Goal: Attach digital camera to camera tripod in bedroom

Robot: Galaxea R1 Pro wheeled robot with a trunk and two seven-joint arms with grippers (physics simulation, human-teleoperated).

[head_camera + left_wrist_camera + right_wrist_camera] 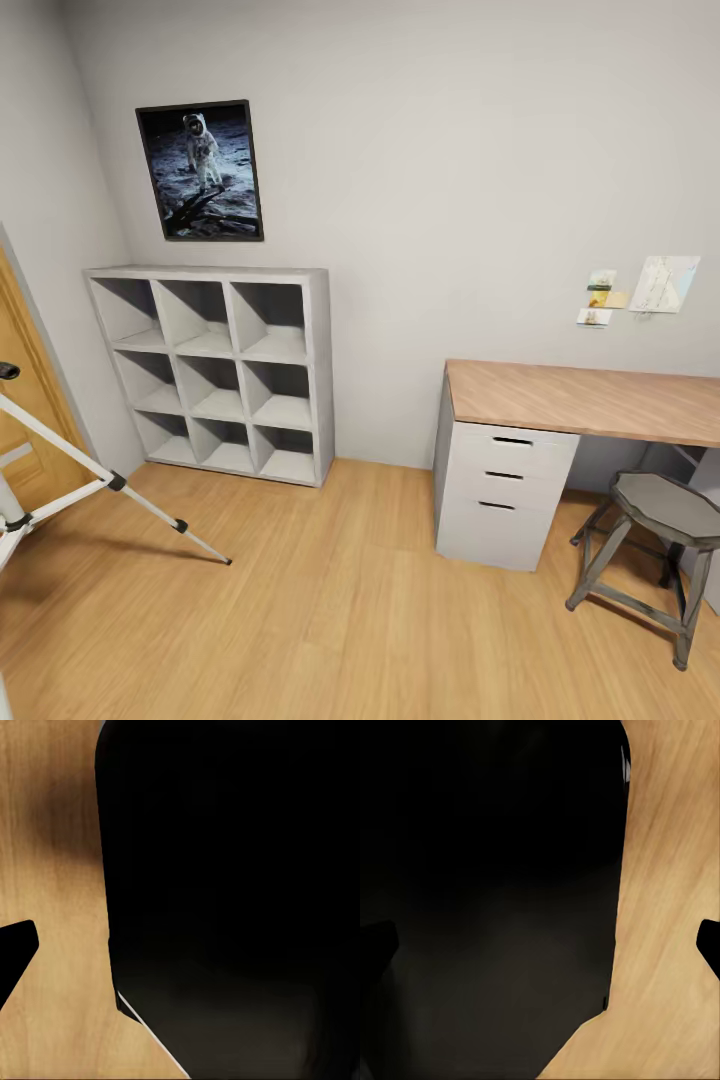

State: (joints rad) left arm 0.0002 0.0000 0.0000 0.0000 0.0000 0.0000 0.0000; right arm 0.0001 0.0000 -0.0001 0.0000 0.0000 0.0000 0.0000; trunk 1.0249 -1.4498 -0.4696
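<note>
1. left end effector (11,952): in the left wrist view one dark fingertip pokes in at the edge over the wood plank floor (52,870); a big black mass takes up most of that picture and i cannot tell what it is. whether this end effector is released or clenched cannot be told.
2. right end effector (540,945): in the right wrist view a dark fingertip shows at each side edge, well apart, with nothing seen between them but a black mass and wood floor, so it looks released and empty-handed.
3. camera tripod (100,475): in the head view it stands at the far left edge of the room, partly cut off. one silver-white leg with black joints slants down to a black foot on the floor, in front of the oak door (30,400) and just beside the white cube shelf (215,370). how it lies relative to either end effector cannot be judged.
4. bedroom: pale grey walls, an astronaut poster (200,170) above the cube shelf, whose compartments look bare.
5. wood-topped desk (580,400) sits at the right against the wall, with a white drawer unit (500,495) under it, a grey metal stool (655,550) just in front, and small paper notes (640,288) pinned on the wall above.
</note>
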